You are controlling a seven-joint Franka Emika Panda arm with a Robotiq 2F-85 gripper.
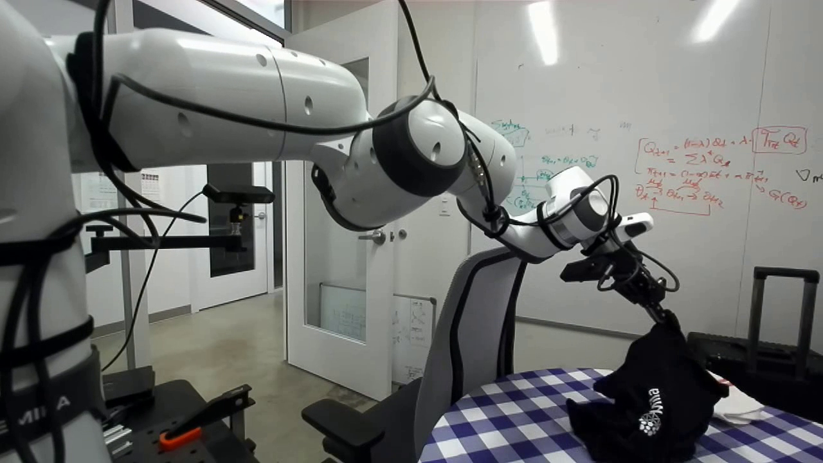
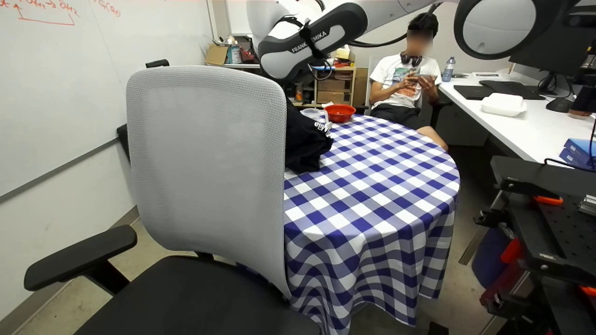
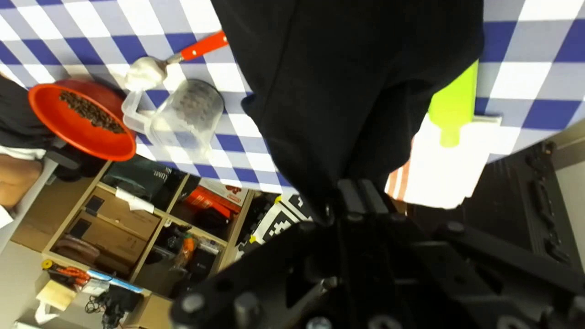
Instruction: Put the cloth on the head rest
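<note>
The black cloth (image 1: 643, 379) with white lettering hangs from my gripper (image 1: 661, 314) over the table, and its lower part rests bunched on the tablecloth. In the wrist view my gripper (image 3: 363, 194) is shut on a gathered top part of the cloth (image 3: 338, 91). The cloth (image 2: 306, 146) is partly hidden behind the chair in an exterior view, where the gripper is also hidden. The head rest (image 1: 492, 256), the top edge of the grey chair back, stands apart from the cloth, nearer the robot's base. It also shows (image 2: 205, 70) bare in an exterior view.
The checkered table (image 2: 372, 186) stands against the chair. On it are a red bowl (image 3: 87, 119), a clear cup (image 3: 187, 119), a red-handled spoon (image 3: 201, 47), a green bottle (image 3: 452, 105) and a white striped towel (image 3: 443, 173). A black case (image 1: 720, 350) and a seated person (image 2: 405, 83) are nearby.
</note>
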